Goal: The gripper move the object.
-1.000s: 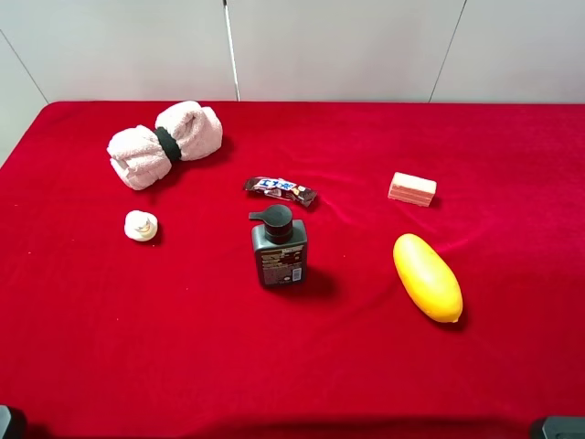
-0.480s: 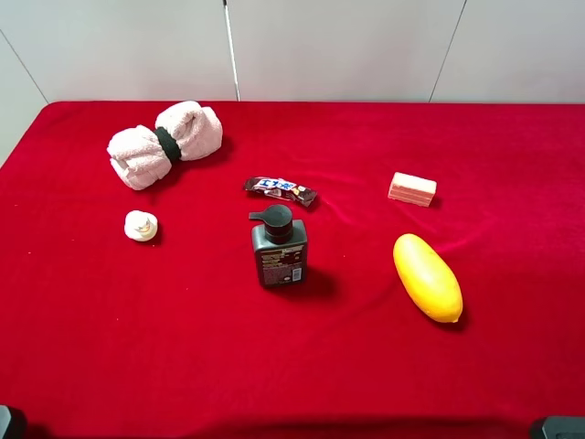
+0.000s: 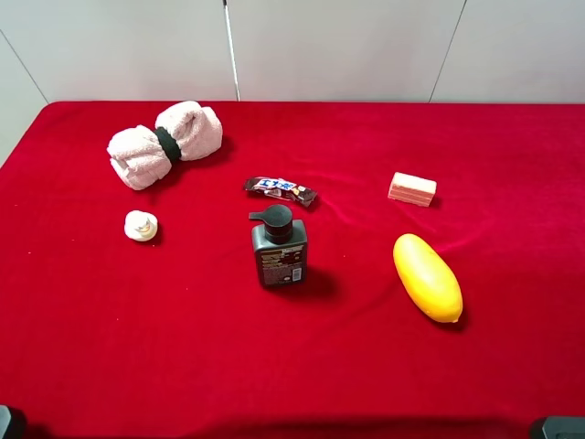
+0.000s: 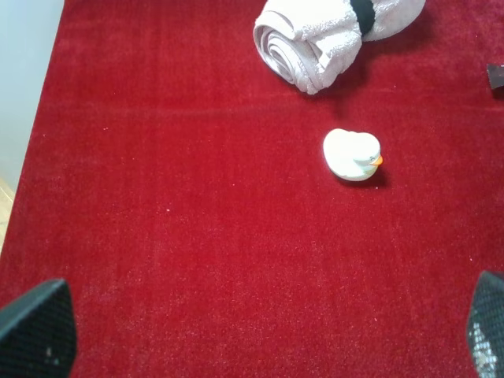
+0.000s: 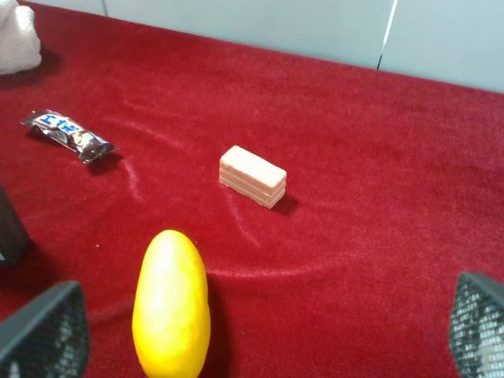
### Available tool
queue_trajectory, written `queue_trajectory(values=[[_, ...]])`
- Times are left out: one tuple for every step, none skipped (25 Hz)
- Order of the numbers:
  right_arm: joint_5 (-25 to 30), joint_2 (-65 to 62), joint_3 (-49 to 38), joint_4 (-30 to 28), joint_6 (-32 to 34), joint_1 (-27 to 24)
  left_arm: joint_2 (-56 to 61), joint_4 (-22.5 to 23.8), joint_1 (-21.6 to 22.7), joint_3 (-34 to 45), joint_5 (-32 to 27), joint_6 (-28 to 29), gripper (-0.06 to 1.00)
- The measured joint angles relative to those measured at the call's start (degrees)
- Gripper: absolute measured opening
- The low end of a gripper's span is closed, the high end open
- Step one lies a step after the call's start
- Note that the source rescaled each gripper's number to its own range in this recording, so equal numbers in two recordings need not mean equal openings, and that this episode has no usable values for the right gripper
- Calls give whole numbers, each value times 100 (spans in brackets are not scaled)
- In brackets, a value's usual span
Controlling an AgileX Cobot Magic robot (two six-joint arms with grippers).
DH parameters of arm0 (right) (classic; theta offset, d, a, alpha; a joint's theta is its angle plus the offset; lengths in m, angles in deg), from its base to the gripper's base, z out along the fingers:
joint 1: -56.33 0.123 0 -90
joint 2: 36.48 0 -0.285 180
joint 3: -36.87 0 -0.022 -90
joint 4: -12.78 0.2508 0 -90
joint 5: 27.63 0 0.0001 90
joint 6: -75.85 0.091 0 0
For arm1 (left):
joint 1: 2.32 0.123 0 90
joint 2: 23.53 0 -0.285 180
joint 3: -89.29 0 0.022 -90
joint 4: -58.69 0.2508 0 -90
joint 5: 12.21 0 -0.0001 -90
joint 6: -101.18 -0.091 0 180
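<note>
The dark grey-green pump bottle (image 3: 279,249) stands upright in the middle of the red cloth, its black pump top toward the back. One edge of it shows in the right wrist view (image 5: 9,228). My left gripper (image 4: 260,339) is open and empty, well above the cloth at the near left, far from the bottle. Its fingertips (image 4: 35,331) stand wide apart. My right gripper (image 5: 260,335) is open and empty at the near right, with its fingertips (image 5: 43,331) wide apart. In the high view only dark bits of the arms show at the bottom corners.
A candy bar wrapper (image 3: 280,190) lies just behind the bottle. A rolled pink towel (image 3: 166,143) lies at the back left. A small white duck (image 3: 140,225) sits left of the bottle. A yellow mango-like fruit (image 3: 427,277) and a pink block (image 3: 412,188) lie at the right.
</note>
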Motion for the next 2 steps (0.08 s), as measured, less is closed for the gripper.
queue_trajectory(values=[[0,0,0,0,0,0,0,0,0,0,0,0,100],[0,0,0,0,0,0,0,0,0,0,0,0,100]])
